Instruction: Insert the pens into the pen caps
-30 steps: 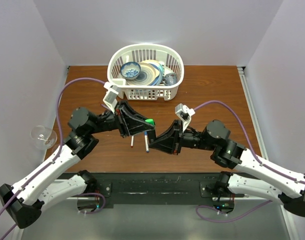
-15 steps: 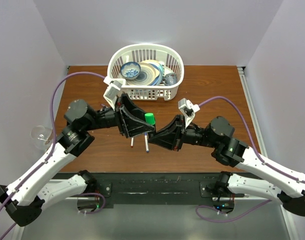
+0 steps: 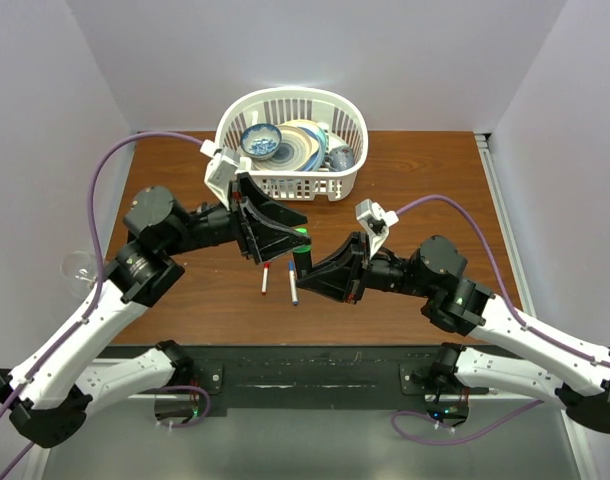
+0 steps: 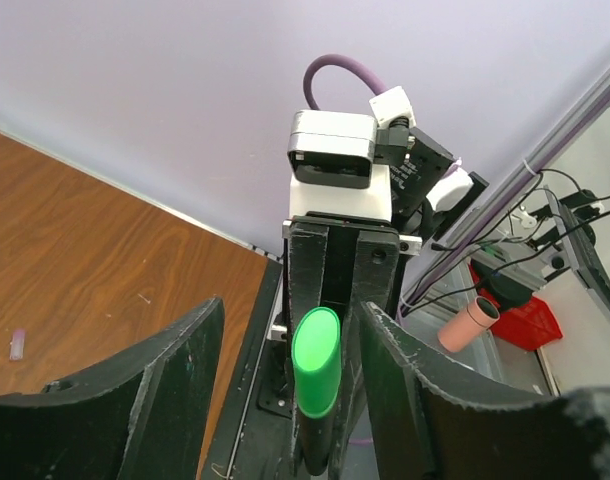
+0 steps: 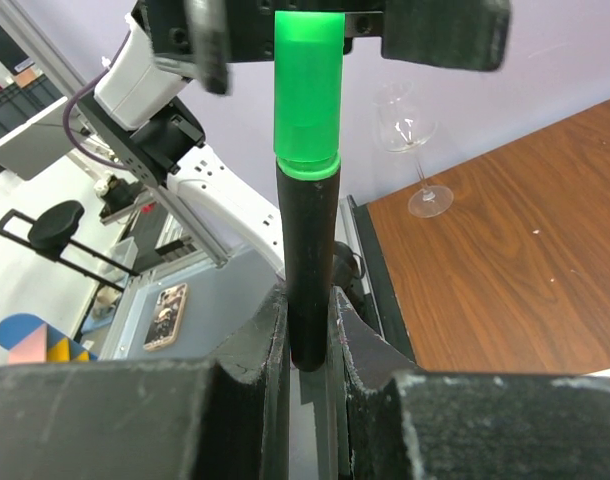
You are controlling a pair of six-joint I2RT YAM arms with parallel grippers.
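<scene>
My right gripper (image 3: pixel 307 268) (image 5: pixel 307 312) is shut on a black marker (image 5: pixel 307 260) that points at the left arm. A bright green cap (image 5: pixel 307 90) (image 4: pixel 317 358) sits on the marker's end. My left gripper (image 3: pixel 296 236) (image 4: pixel 287 325) is open, its fingers (image 4: pixel 170 390) standing either side of the green cap (image 3: pixel 301 233) without touching it. Two slim white pens lie side by side on the wooden table below the grippers, one with a red end (image 3: pixel 265 278) and one with a blue end (image 3: pixel 292 283).
A white basket (image 3: pixel 234 112) of dishes stands at the back centre. A wine glass (image 3: pixel 82 270) (image 5: pixel 410 140) stands at the table's left edge by the left arm. Grey walls close in both sides.
My left gripper has opened and let go of the green cap, which stays on the marker. The left arm has drawn back and up; the right gripper has stayed in place with the marker.
</scene>
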